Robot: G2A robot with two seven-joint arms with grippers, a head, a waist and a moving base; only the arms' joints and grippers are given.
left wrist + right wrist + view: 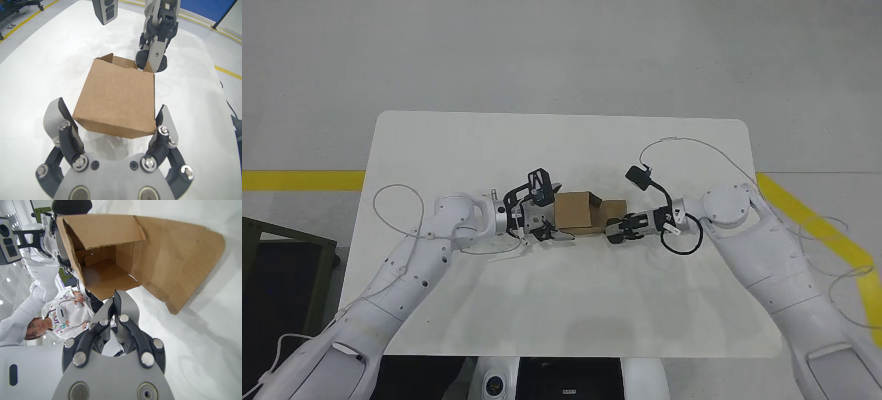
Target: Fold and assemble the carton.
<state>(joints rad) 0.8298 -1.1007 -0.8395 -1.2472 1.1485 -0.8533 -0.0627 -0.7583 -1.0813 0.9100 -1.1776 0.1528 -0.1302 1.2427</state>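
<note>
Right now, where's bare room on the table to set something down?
Bare table along the far edge beyond the carton, and the near strip before it. Crowded mid-table, where left gripper and right gripper flank it.

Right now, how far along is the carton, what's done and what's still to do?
Done: the carton is opened out into a box shape. In hand: the left gripper braces one end between its jaws, while the right gripper is shut beside a flap at the open end. Left: that end's flaps, including the wide flap spread outward, are not yet folded shut.
</note>
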